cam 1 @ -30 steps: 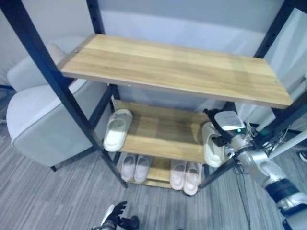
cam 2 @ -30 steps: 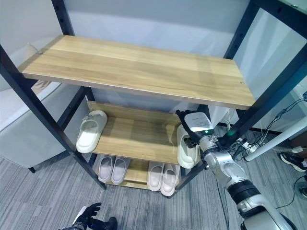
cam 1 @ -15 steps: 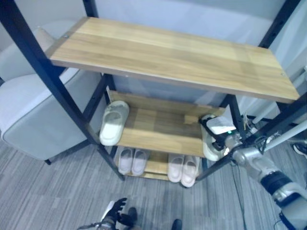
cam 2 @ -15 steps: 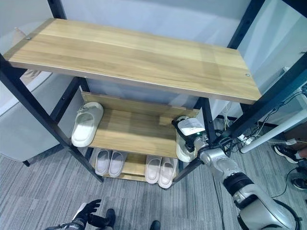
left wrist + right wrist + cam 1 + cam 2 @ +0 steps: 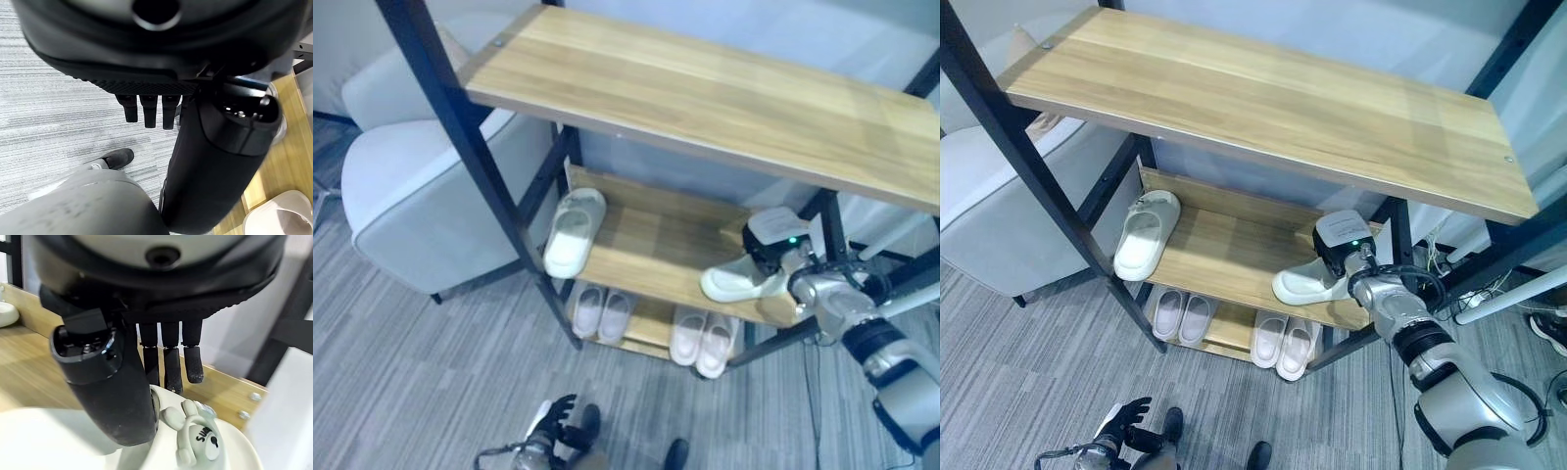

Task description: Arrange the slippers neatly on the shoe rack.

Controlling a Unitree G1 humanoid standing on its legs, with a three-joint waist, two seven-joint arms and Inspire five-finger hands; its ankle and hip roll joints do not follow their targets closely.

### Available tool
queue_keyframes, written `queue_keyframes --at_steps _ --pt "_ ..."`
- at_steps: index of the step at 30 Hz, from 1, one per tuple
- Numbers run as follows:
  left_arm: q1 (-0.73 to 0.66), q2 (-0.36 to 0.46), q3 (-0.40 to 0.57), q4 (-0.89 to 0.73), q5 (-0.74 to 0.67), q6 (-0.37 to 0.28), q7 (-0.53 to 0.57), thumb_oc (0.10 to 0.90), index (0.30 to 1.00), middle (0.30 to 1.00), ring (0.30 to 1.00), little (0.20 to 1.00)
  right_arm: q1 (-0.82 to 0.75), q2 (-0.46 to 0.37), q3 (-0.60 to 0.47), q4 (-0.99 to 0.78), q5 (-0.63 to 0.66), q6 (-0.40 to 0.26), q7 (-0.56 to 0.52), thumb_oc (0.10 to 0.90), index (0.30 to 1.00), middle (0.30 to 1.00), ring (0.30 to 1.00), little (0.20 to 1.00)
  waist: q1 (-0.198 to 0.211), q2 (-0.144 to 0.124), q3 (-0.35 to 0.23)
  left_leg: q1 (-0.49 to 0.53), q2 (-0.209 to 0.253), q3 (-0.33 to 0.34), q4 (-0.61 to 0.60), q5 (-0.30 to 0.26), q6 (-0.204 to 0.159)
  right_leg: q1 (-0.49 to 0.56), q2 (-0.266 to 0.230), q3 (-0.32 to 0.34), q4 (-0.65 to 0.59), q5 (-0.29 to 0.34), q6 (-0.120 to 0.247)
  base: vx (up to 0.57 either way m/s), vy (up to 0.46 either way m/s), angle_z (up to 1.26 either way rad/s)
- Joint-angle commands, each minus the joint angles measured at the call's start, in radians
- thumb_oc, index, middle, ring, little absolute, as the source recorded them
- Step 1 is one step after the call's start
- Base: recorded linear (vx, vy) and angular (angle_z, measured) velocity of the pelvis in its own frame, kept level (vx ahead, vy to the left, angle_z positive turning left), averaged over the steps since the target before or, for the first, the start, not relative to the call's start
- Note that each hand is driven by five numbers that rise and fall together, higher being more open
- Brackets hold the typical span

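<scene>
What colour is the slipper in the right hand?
Cream-white; the slipper held by the right hand shows best in the right eye view.

Even, soft indoor light falls from above. The top shelf (image 5: 1263, 93) is bright and casts shade over the middle shelf (image 5: 1224, 259) and the bottom pairs. The wrist views are blurred up close, the carpet (image 5: 58, 112) beyond sharper.

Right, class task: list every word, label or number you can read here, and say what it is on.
Dark letters on the charm of the slipper held by the right hand: too blurred to read.
Rack and other slippers: no text.
</scene>
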Motion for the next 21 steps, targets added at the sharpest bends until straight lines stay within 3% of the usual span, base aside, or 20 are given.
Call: queue_keyframes --at_steps 1,21 --pt "-0.025 -0.031 -0.053 0.043 0.003 -0.017 0.02 0.8 0.9 0.9 0.9 0.9 -0.103 -0.041 -0.073 -0.047 0.045 0.014 -0.052 0.4 0.3 0.3 0.3 0.3 0.025 -0.029 -0.005 0.102 -0.036 0.022 -0.007 -0.161 -0.003 0.029 -0.049 0.021 0.009 -0.058 0.079 0.0 0.0 0.0" --pt "-0.013 -0.016 -0.06 0.018 -0.001 -0.046 0.035 0.8 0.9 0.9 0.9 0.9 -0.159 0.047 -0.043 -0.234 0.05 -0.074 -0.113 0.4 0.3 0.3 0.3 0.3 0.087 -0.04 0.007 0.099 -0.035 -0.004 -0.007 -0.158 -0.005 0.039 -0.052 -0.014 0.01 -0.061 0.076 0.01 -0.004 0.04"
